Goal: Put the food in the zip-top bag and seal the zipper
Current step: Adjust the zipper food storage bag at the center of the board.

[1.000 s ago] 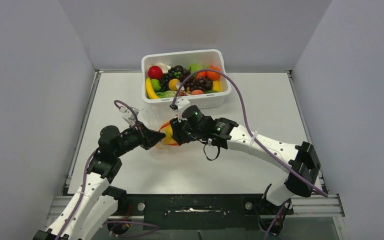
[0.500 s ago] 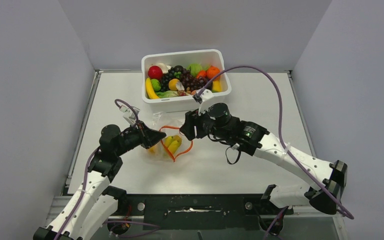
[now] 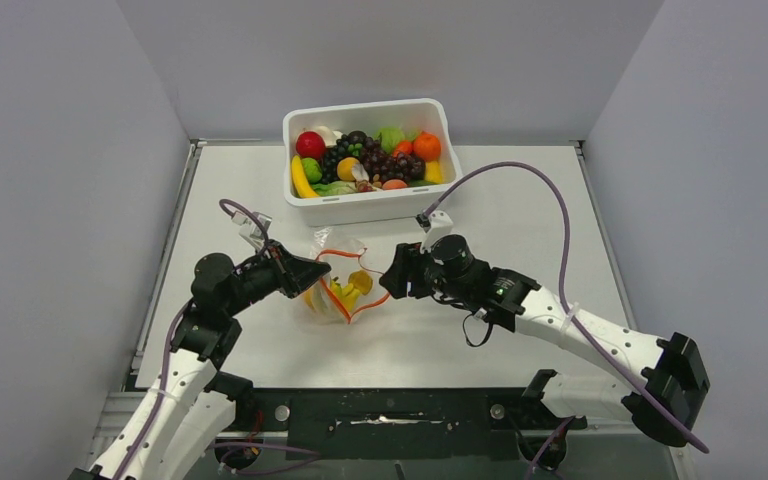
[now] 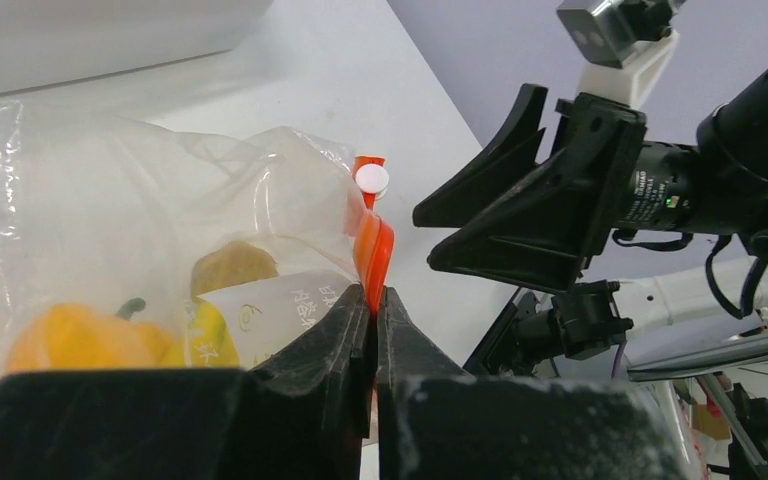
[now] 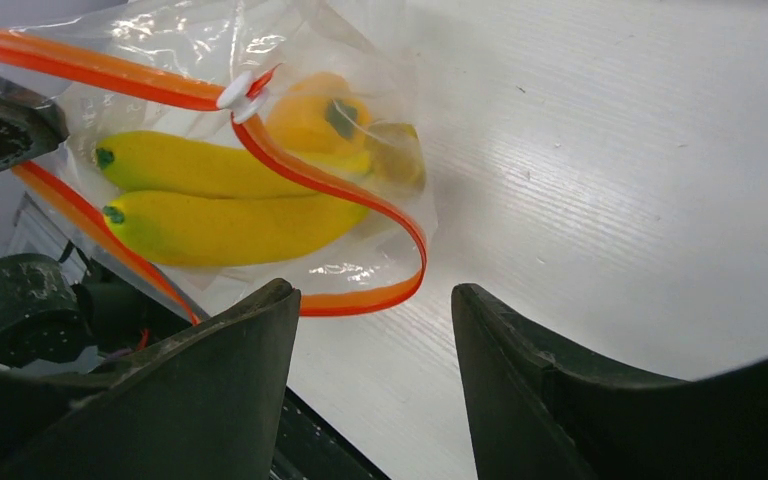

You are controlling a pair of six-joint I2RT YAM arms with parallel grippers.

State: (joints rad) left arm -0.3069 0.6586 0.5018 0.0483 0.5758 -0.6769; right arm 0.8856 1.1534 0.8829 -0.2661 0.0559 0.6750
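Observation:
The zip-top bag [image 3: 340,288] lies mid-table with its mouth gaping toward the right. Inside it are a yellow banana bunch [image 5: 215,205] and an orange-yellow pepper [image 5: 312,118]. The orange-red zipper [image 5: 332,182] loops round the open mouth and carries a white slider [image 5: 243,95]. My left gripper [image 4: 373,296] is shut on the zipper strip [image 4: 374,250] at the bag's left side. My right gripper [image 5: 372,292] is open and holds nothing. It hovers just right of the mouth, apart from the bag. More food [image 3: 365,160] is piled in the tub.
A white rectangular tub [image 3: 370,208] stands at the back centre, behind the bag. Grey walls close the table [image 3: 530,200] on three sides. The right arm's purple cable [image 3: 550,195] arcs above the table on the right.
The right gripper has opened and pulled back to the right out of the bag's mouth, leaving the bananas inside. The left gripper has kept its hold on the zipper.

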